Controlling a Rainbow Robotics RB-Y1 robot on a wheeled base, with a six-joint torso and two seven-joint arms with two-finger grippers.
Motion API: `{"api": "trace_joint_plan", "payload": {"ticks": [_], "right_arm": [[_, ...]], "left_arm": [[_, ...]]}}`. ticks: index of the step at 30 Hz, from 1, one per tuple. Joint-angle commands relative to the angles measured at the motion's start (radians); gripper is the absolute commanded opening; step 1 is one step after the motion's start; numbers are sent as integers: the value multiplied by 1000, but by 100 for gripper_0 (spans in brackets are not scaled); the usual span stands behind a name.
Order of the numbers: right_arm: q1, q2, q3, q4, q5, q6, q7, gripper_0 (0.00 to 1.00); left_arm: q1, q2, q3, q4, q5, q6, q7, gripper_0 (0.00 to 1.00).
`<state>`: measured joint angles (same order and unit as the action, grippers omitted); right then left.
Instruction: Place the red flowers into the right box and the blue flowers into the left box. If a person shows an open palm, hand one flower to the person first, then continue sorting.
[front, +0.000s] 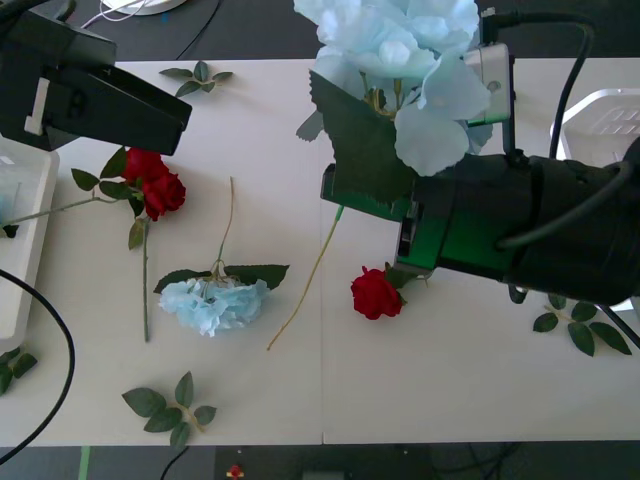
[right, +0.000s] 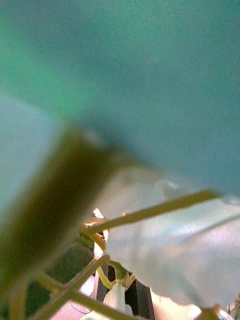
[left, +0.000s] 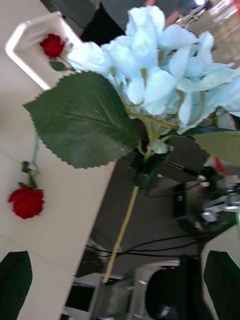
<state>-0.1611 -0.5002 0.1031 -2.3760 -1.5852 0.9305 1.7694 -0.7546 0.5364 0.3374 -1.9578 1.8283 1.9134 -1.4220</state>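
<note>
- Right gripper (front: 400, 215) is raised over the middle of the surface (front: 450, 380), clamped on a blue flower (front: 400, 50) by its stem.
- Flower's long axis runs from the head, far side, to the stem tip (front: 272, 345), near side.
- Risk: thin stem could pivot or slip; the broad leaf (front: 360, 140) may snag.
- Left gripper apart, idle above the far left of the table.

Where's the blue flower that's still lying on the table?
In the front view the blue flower lies on the table left of centre, between the red flowers by the left arm and a single red rose.
</note>
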Motion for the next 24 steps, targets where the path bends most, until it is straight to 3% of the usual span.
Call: {"api": "trace_joint_plan", "payload": {"ticks": [1, 15, 24], "right_arm": [[-51, 37, 12, 14, -35, -15, 50, 0], [-89, 40, 4, 89, -125, -68, 53, 0], [-103, 48, 1, 107, -125, -70, 58, 0]], "left_arm": [[-34, -18, -32, 54, 39, 6, 64, 100], [81, -16, -169, 293, 167, 6, 26, 100], [138, 19, -221, 180, 141, 6, 3, 100]]}}
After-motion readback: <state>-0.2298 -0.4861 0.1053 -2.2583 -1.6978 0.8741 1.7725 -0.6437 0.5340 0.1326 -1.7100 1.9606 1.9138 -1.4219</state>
